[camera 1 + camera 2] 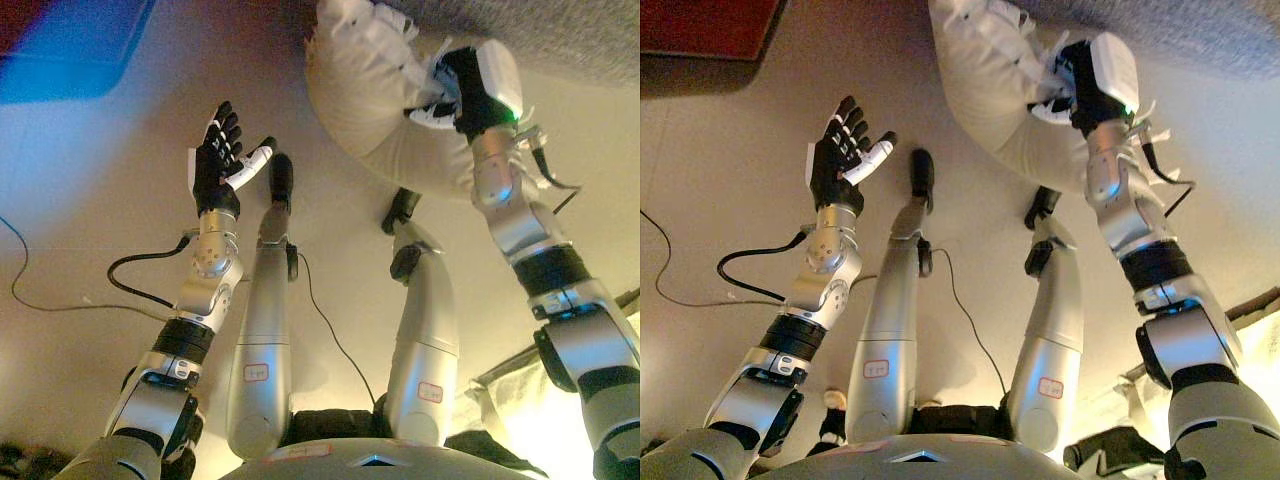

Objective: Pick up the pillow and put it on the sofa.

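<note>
Right hand point(452, 98) gripping pillow point(365, 90)

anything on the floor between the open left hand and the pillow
No objects: between the left hand and the pillow only bare floor and my own foot show, in both eye views.

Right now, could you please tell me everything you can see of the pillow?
The pillow is a cream-white, soft-looking cloth cushion, plump and creased, with gathered, puckered folds along its upper edge. It is held up at the top of the view, just below the grey textured sofa, its top cut off by the view's edge. The right hand grips its right side, fingers curled into the cloth. The open left hand is apart from it.
</note>
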`<state>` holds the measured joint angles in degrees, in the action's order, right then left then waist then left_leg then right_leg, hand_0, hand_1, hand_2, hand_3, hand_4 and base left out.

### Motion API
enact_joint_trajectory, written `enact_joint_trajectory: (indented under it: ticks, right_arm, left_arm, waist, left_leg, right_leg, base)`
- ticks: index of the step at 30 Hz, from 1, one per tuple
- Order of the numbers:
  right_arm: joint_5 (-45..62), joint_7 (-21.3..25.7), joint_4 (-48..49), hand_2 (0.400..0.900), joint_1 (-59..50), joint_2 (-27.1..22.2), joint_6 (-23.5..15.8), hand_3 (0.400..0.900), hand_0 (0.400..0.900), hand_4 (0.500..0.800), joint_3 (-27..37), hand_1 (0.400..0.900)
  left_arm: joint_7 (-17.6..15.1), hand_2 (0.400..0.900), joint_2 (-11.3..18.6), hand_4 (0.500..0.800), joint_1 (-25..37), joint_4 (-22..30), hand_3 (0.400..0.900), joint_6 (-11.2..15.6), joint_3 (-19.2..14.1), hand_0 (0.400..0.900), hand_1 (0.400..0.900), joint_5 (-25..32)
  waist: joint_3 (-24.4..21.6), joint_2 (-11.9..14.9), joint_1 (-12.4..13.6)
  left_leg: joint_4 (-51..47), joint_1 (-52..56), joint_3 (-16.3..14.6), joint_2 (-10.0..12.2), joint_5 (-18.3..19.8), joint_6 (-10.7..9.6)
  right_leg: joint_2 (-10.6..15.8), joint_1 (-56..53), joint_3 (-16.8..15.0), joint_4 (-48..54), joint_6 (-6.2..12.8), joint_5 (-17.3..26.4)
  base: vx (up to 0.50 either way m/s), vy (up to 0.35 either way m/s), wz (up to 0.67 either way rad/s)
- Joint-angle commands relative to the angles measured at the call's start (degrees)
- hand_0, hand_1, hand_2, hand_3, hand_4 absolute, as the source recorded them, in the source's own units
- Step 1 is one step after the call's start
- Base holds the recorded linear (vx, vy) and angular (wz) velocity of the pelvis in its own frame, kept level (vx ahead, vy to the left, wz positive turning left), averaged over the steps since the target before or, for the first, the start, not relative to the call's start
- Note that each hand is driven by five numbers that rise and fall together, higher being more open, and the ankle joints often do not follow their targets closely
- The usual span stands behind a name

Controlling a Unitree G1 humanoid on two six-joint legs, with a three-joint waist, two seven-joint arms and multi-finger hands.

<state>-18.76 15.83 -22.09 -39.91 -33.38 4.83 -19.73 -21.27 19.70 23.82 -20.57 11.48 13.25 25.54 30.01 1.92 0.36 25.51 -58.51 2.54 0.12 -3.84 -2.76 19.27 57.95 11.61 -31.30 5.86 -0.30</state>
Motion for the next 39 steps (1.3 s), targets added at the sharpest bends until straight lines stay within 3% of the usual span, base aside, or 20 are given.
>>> enact_joint_trajectory:
  ticks: [1, 10, 12, 16, 23, 28, 34, 39]
  right_arm:
    - [-3.5, 5.7, 14.1, 0.400, -1.0, -2.3, -8.0, 0.400, 0.400, 0.500, 6.9, 0.400]
    - [-5.8, 5.8, 20.7, 0.400, 12.6, -1.8, -11.7, 0.400, 0.400, 0.500, 11.5, 0.400]
    - [-4.3, 4.5, 22.6, 0.400, 16.2, -1.5, -13.2, 0.400, 0.400, 0.500, 13.2, 0.400]
    - [-2.4, 2.8, 27.2, 0.400, 20.9, -1.2, -14.9, 0.400, 0.400, 0.500, 17.3, 0.400]
    - [2.1, 1.4, 34.4, 0.400, 25.4, 0.3, -17.4, 0.400, 0.400, 0.500, 23.5, 0.400]
    - [6.3, -0.7, 36.8, 0.400, 27.1, 0.9, -18.8, 0.400, 0.400, 0.500, 25.8, 0.400]
    - [9.8, -2.2, 37.1, 0.400, 28.2, 1.3, -19.6, 0.400, 0.400, 0.500, 26.9, 0.400]
    - [12.5, -1.7, 31.3, 0.400, 25.3, -0.7, -18.8, 0.400, 0.400, 0.500, 26.3, 0.400]
  left_arm:
    - [-1.9, 0.900, -0.7, 0.800, -2.4, 2.7, 0.900, 3.3, -2.7, 0.900, 0.900, -3.8]
    - [-0.7, 0.900, -1.3, 0.800, -9.4, -0.2, 0.900, 2.5, -4.5, 0.900, 0.900, -7.8]
    - [0.7, 0.900, -1.7, 0.800, -11.9, -2.0, 0.900, 1.8, -5.1, 0.900, 0.900, -8.7]
    - [3.0, 0.900, -1.7, 0.800, -14.9, -2.0, 0.900, 0.9, -7.2, 0.900, 0.900, -9.0]
    - [5.5, 0.900, -2.0, 0.800, -19.8, -1.9, 0.900, -0.5, -9.8, 0.900, 0.900, -10.1]
    - [7.7, 0.900, -2.5, 0.800, -23.1, -0.7, 0.900, -0.7, -11.3, 0.900, 0.900, -10.0]
    - [9.6, 0.900, -2.3, 0.800, -24.4, 0.0, 0.900, -1.1, -11.7, 0.900, 0.900, -9.7]
    - [10.7, 0.900, -2.1, 0.800, -25.3, 0.1, 0.900, -1.3, -10.9, 0.900, 0.900, -8.6]
  waist:
    - [-0.3, 1.1, 0.2]
    - [-6.0, 2.9, -0.5]
    - [-9.2, 3.5, -0.8]
    - [-14.4, 4.2, -1.4]
    - [-22.6, 5.8, -1.9]
    - [-26.0, 6.6, -1.6]
    - [-27.2, 7.6, -0.8]
    - [-26.8, 8.3, 0.1]
  left_leg:
    - [-5.5, 10.1, 1.7, -0.1, 2.2, -1.7]
    - [-7.9, 30.5, 1.4, 1.1, 4.3, -0.7]
    - [-7.8, 36.9, 0.6, 1.9, 6.6, -0.4]
    - [-10.1, 43.0, 0.2, 2.2, 7.2, 0.0]
    - [-17.9, 51.1, -1.6, 2.5, 6.8, 0.4]
    - [-22.8, 54.9, -3.2, 3.2, 5.5, 0.2]
    - [-26.1, 56.1, -3.5, 4.6, 3.7, -1.5]
    - [-27.8, 55.8, -3.0, 5.4, 2.3, -2.5]
  right_leg:
    - [-0.5, -9.3, -1.4, 1.7, 4.73, 1.4]
    - [-0.9, -32.7, -0.4, 10.1, 4.82, 2.1]
    - [-0.6, -39.9, -0.3, 11.7, 5.42, 1.6]
    - [-0.7, -46.2, 0.3, 14.9, 6.40, 2.3]
    - [-1.3, -52.6, 0.2, 21.8, 7.74, 5.0]
    - [-1.5, -54.9, 0.1, 26.2, 8.30, 7.6]
    - [-2.2, -56.6, 1.8, 29.4, 8.26, 8.0]
    - [-2.3, -57.2, 3.4, 30.5, 8.17, 8.5]
  base:
    - [0.01, 0.024, -0.10]
    - [0.08, 0.016, -0.11]
    - [0.11, 0.074, -0.18]
    - [0.11, 0.064, -0.12]
    - [0.12, 0.034, -0.11]
    - [0.08, 0.017, -0.11]
    - [0.06, -0.029, 0.05]
    - [0.03, -0.038, 0.19]
